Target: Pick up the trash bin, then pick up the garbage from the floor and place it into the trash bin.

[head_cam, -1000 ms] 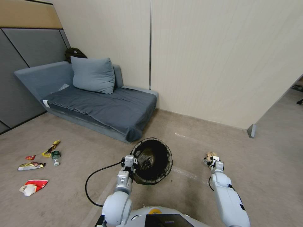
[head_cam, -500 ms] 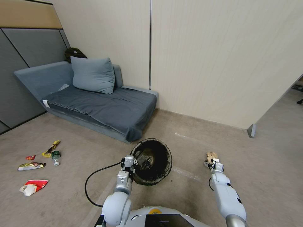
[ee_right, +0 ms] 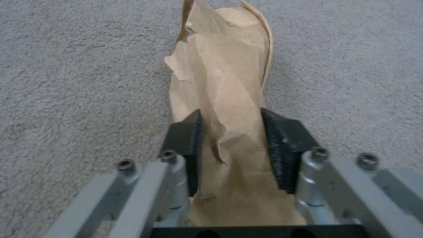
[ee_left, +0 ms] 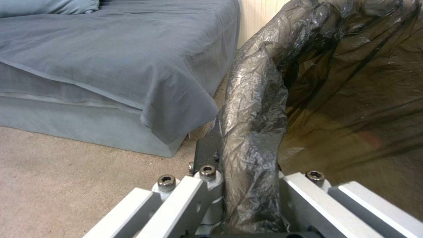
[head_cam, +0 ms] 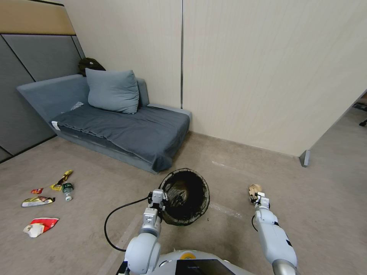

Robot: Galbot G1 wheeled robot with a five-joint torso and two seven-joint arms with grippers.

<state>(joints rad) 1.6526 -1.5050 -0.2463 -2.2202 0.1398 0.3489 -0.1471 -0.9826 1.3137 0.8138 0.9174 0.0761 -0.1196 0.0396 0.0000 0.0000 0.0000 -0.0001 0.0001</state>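
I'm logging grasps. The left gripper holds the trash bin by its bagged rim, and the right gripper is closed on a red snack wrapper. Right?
Not quite. The right gripper is closed on a crumpled brown paper piece, not a red wrapper; the right wrist view shows it between the pads. The left gripper does hold the trash bin by its bagged rim.

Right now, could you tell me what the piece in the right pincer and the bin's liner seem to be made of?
The piece in the right pincer looks like brown kraft paper: matte, creased, torn edges. The trash bin's liner looks like thin plastic film: dark, glossy, wrinkled, slightly see-through.
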